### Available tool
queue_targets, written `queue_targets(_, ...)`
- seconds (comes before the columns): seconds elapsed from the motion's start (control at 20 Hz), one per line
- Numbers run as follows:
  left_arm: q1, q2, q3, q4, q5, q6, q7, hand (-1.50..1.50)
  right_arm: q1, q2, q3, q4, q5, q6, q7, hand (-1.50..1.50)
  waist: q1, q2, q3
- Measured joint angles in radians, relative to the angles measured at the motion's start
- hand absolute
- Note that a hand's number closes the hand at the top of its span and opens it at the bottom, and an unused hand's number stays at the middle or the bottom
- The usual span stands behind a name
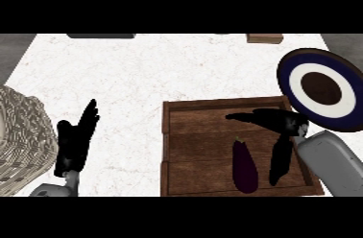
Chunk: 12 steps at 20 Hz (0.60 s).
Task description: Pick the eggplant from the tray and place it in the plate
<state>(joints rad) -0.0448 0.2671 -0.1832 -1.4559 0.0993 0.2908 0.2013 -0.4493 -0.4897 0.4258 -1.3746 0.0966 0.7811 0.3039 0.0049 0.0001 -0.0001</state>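
A dark purple eggplant (pixel 245 166) lies lengthwise in the brown wooden tray (pixel 191 136), towards its near right part. My right hand (pixel 273 119) hovers over the tray's far right area, fingers straight and pointing left, open and holding nothing; it is just beyond the eggplant's stem end and apart from it. Its thumb points towards the near side, to the right of the eggplant. The plate (pixel 320 89), dark blue rimmed with a white ring and brown middle, stands just past the tray's far right corner. My left hand (pixel 74 138) rests open at the left, fingers up.
A woven wicker basket (pixel 21 136) fills the left edge beside my left hand. A small brown box (pixel 264 38) and a dark flat object (pixel 101 35) sit at the counter's far edge. White marble counter (pixel 142 74) stretches between basket and tray.
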Motion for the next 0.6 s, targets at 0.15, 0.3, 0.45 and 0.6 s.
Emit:
queue_targets(0.15,-0.011,-0.02,0.008,0.002,-0.023,-0.001,0.017,0.0,0.027,0.036,-0.01,0.003,0.059,0.011,-0.016,-1.5,-0.001,0.0,0.0)
queue_targets(0.3,-0.004,-0.043,0.018,0.021,-0.039,-0.006,-0.005,0.0,0.037,0.068,-0.016,0.025,0.114,0.029,-0.045,-1.5,-0.001,0.0,0.0)
queue_targets(0.45,0.017,-0.046,0.033,0.008,-0.048,-0.029,-0.008,0.0,0.047,0.1,-0.033,0.037,0.164,0.047,-0.058,-1.5,-0.001,0.0,0.0)
queue_targets(0.6,0.028,-0.053,0.053,0.008,-0.057,-0.046,-0.017,0.0,0.049,0.136,-0.061,0.048,0.195,0.069,-0.054,-1.5,-0.001,0.0,0.0)
